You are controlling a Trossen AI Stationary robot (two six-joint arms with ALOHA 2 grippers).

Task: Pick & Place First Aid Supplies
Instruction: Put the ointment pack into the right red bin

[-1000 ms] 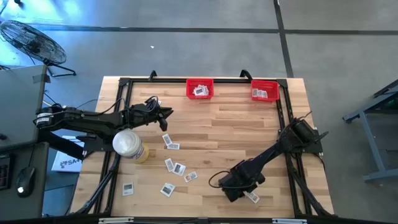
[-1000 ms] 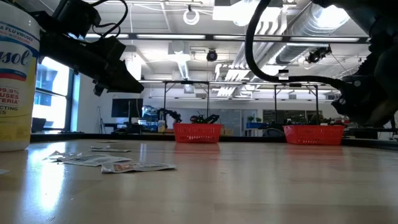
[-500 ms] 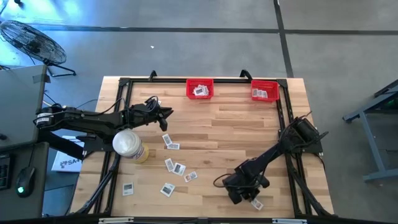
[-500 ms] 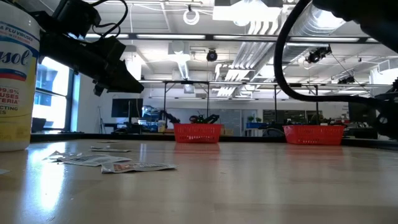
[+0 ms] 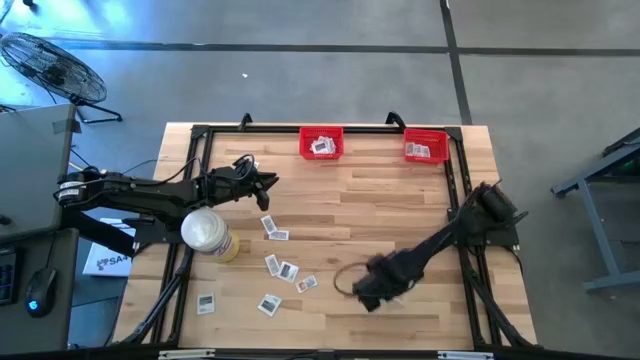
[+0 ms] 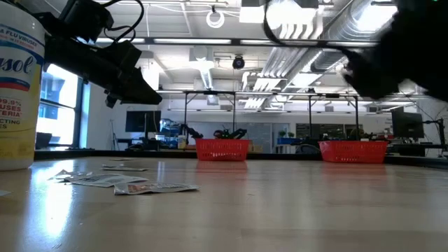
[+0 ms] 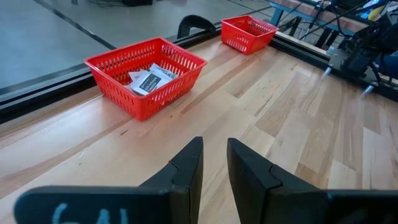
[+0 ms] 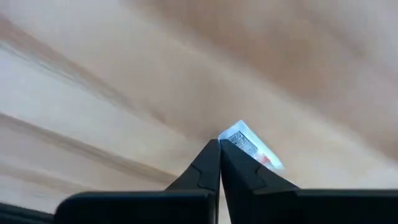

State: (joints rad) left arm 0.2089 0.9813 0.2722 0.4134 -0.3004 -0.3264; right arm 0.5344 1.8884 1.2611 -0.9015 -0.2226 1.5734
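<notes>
Several first aid supplies, small white packets, lie flat on the wooden table's near left part, also seen in the low view. My right gripper is shut on one more packet; it hangs over the near middle of the table. My left gripper hovers over the far left part, its fingers a little apart with nothing between them. Both red bins at the far edge hold packets. My right gripper pinches the packet by one end between its two fingertips. The rest of the packet sticks out past the tips. The fingers point down at the table, and the packet is lifted clear of the wood.
A large white cylinder with a yellowish base stands at the left, near my left arm. A black frame runs along the table's edges. The wood between the packets and the bins is bare.
My right gripper has shut on a packet that lay near the table's near edge. It has risen with it and gone toward the left and far edges. That packet no longer lies on the table. The left arm has kept still.
</notes>
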